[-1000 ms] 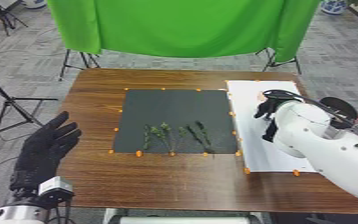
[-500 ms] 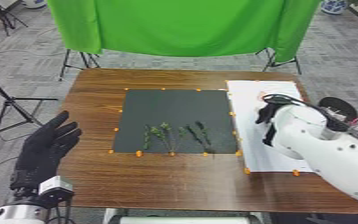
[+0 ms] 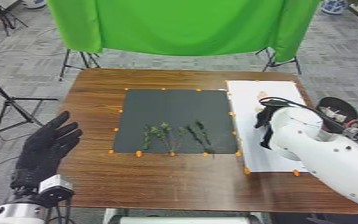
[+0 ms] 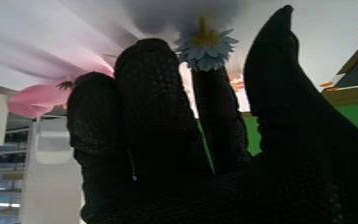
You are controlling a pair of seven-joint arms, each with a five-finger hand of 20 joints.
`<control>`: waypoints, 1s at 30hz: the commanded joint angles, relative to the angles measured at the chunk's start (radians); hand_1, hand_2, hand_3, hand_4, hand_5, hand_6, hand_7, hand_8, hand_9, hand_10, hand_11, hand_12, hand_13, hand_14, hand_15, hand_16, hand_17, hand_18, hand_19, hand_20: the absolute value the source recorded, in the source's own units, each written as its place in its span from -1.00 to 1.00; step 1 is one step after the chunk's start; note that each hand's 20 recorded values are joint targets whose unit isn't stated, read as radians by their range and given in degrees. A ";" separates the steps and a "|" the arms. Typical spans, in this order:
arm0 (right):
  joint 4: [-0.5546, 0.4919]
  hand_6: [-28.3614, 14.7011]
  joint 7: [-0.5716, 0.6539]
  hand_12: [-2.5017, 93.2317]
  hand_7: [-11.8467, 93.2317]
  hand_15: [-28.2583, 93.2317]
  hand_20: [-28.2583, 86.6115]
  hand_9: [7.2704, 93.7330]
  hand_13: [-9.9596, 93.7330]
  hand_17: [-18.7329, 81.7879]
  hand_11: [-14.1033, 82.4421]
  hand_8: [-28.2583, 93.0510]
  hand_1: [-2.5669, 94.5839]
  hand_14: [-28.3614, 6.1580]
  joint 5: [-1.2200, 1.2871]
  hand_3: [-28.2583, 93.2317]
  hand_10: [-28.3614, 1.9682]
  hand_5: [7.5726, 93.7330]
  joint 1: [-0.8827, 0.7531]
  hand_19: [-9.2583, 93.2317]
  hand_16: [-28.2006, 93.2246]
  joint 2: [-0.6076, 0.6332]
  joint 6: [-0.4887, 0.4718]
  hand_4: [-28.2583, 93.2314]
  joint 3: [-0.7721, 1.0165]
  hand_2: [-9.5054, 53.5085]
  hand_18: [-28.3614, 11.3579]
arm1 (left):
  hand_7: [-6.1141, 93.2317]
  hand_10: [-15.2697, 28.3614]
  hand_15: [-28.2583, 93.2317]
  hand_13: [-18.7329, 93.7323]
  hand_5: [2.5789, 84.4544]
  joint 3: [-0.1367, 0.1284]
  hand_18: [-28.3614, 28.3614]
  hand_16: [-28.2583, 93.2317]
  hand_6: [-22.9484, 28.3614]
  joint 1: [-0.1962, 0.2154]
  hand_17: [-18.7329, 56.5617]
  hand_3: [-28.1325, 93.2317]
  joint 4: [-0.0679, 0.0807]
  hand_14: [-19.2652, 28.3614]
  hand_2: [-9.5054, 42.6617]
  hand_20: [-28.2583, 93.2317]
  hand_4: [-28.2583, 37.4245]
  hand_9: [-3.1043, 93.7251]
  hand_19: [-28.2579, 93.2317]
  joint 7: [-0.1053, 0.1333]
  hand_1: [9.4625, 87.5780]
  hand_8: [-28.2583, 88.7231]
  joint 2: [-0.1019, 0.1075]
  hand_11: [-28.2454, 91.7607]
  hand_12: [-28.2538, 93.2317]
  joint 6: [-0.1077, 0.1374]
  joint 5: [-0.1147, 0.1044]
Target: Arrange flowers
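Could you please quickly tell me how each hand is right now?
Left black-gloved hand: open, fingers straight.
Right black-gloved hand: fingers closing near a pale-blue petalled flower, grip unclear.

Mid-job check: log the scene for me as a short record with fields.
Black-gloved left hand: open, by the left edge of the brown wooden table
Black-gloved right hand: fingers closing, at the rectangular white sheet
Leafy green stems: on the square dark-grey mat
Pale-blue flower: by right fingertips; grip unclear
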 commanded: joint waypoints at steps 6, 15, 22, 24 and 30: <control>0.035 0.13 0.014 -0.38 -0.20 0.58 -0.23 0.61 0.66 0.42 -0.40 -0.40 0.23 0.19 -0.055 0.61 0.00 0.32 -0.003 1.00 -0.35 -0.004 0.071 -0.94 -0.102 -1.00 -0.36 | -0.68 0.56 0.25 -0.35 -0.12 0.000 0.72 -0.72 0.29 0.000 -0.77 0.54 0.000 0.79 -0.36 -0.42 -0.76 -0.28 0.15 -0.005 -0.46 -0.65 -0.005 -0.06 -0.36 -0.012 0.002; 0.037 0.26 0.005 -0.27 -0.12 0.54 -0.16 0.81 0.77 0.51 -0.47 -0.38 0.35 0.43 -0.120 0.63 0.27 0.46 0.013 1.00 -0.32 0.010 0.183 -0.97 -0.157 -1.00 -0.25 | -0.68 0.56 0.25 -0.35 -0.12 -0.002 0.72 -0.72 0.29 0.000 -0.77 0.54 0.001 0.79 -0.36 -0.42 -0.76 -0.28 0.15 -0.009 -0.47 -0.65 -0.010 -0.06 -0.36 -0.017 0.006; 0.019 0.26 -0.005 -0.24 -0.12 0.52 -0.12 0.86 0.82 0.55 -0.46 -0.36 0.36 0.52 -0.150 0.66 0.32 0.51 0.037 1.00 -0.31 0.010 0.221 -0.97 -0.158 -1.00 -0.21 | -0.68 0.56 0.25 -0.35 -0.12 -0.016 0.71 -0.72 0.29 0.019 -0.77 0.55 -0.005 0.79 -0.36 -0.42 -0.77 -0.28 0.15 -0.005 -0.47 -0.65 -0.019 -0.06 -0.36 -0.011 0.009; 0.010 0.25 -0.010 -0.24 -0.12 0.52 -0.12 0.86 0.83 0.55 -0.46 -0.36 0.37 0.52 -0.158 0.66 0.31 0.52 0.051 1.00 -0.30 0.008 0.222 -0.97 -0.156 -1.00 -0.20 | -0.68 0.56 0.25 -0.35 -0.12 -0.021 0.71 -0.72 0.29 0.028 -0.77 0.54 -0.007 0.79 -0.36 -0.42 -0.77 -0.28 0.15 0.004 -0.46 -0.65 -0.015 -0.06 -0.36 -0.008 0.003; -0.022 0.23 -0.030 -0.22 -0.13 0.53 -0.09 0.88 0.84 0.57 -0.45 -0.35 0.36 0.53 -0.186 0.68 0.32 0.54 0.110 1.00 -0.29 0.002 0.225 -0.97 -0.166 -1.00 -0.19 | -0.68 0.57 0.25 -0.35 -0.12 -0.035 0.72 -0.72 0.29 0.057 -0.77 0.55 -0.014 0.79 -0.36 -0.42 -0.77 -0.28 0.15 0.030 -0.47 -0.65 0.000 -0.05 -0.36 0.003 -0.015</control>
